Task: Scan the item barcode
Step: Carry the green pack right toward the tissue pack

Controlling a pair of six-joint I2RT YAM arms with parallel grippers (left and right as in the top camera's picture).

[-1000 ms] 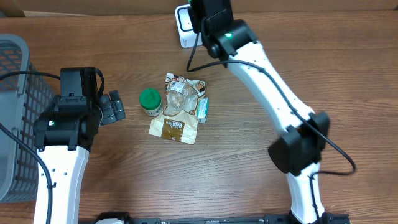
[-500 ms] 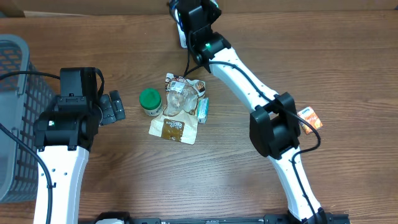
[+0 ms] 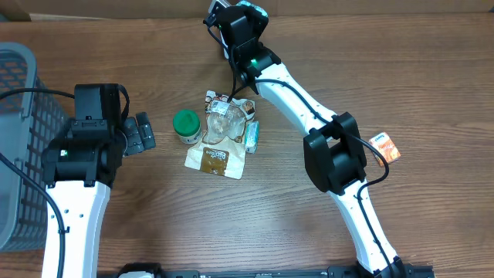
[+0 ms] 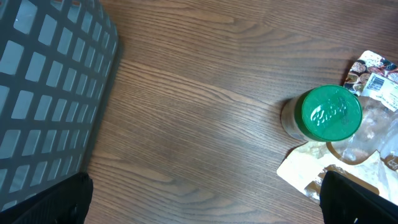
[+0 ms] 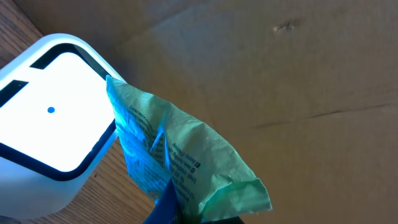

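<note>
The right claw (image 3: 222, 15) sits at the top centre of the overhead view, hard against the far table edge, clamped on a crinkled green packet (image 5: 180, 162). In the right wrist view the packet hangs just in front of the white scanner (image 5: 50, 124) at the left of the frame, overlapping its right corner, with a brown cardboard wall (image 5: 280, 93) close behind. There is little room there.

The left claw (image 3: 140, 133) is at centre left with its jaws wide apart and nothing between them. A grey mesh basket (image 3: 19, 139) fills the left edge. Bare wood lies between the basket and a green-lidded jar (image 4: 329, 115), which stands upright just right of this claw.

The jar touches a heap of clear and brown snack bags (image 3: 220, 139) in the middle of the table (image 3: 432, 85). A small teal packet (image 3: 252, 135) lies against the heap's right side, directly under the right arm's long reach. An orange packet (image 3: 384, 147) lies alone at centre right, beside the arm's elbow. The lower and right parts of the table are open.
</note>
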